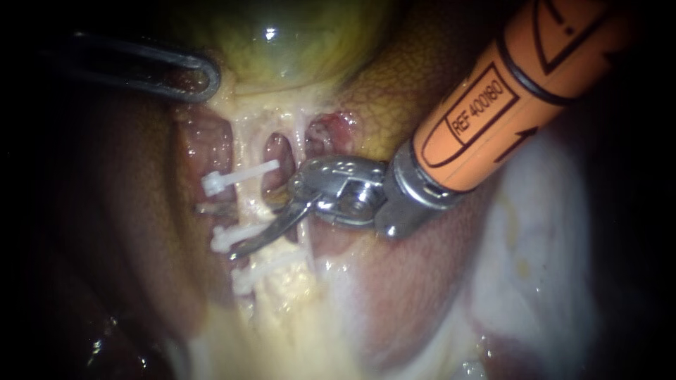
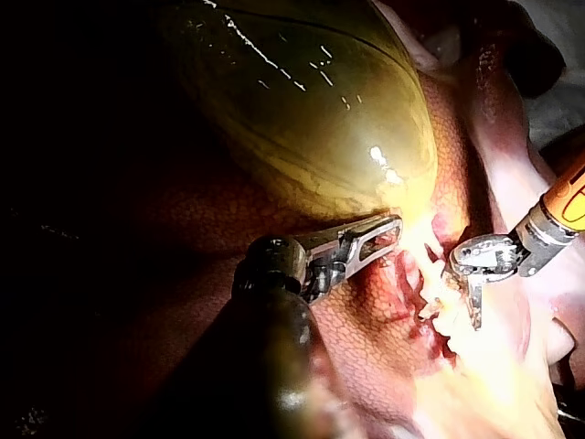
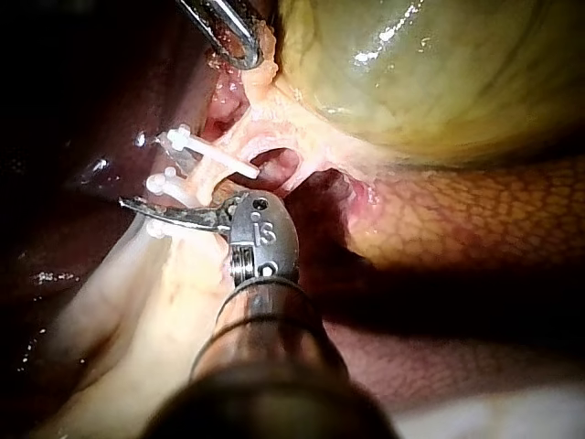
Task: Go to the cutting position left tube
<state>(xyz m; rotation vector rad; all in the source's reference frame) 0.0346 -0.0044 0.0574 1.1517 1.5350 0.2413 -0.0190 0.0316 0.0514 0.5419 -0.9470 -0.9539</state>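
The left tube (image 1: pixel 244 200) runs down from the gallbladder (image 1: pixel 282 42) and carries three white clips: an upper clip (image 1: pixel 236 176), a middle clip (image 1: pixel 224 239) and a lower clip (image 1: pixel 246 278). My right instrument (image 1: pixel 224 230), on an orange shaft, ends in curved blades. They stand open across the left tube between the upper and middle clips, one blade in front and the other's tip showing behind. The thinner right tube (image 1: pixel 303 137) lies just beside it. My left instrument (image 1: pixel 208 77) is shut on tissue at the gallbladder's neck (image 2: pixel 402 229).
Mottled liver (image 1: pixel 394 91) lies around the gallbladder and under the tubes. Pale fatty tissue (image 1: pixel 282 309) spreads below the lower clip. The right instrument's metal wrist (image 1: pixel 345 190) sits over the right tube. Red raw windows (image 1: pixel 278 151) open between the tubes.
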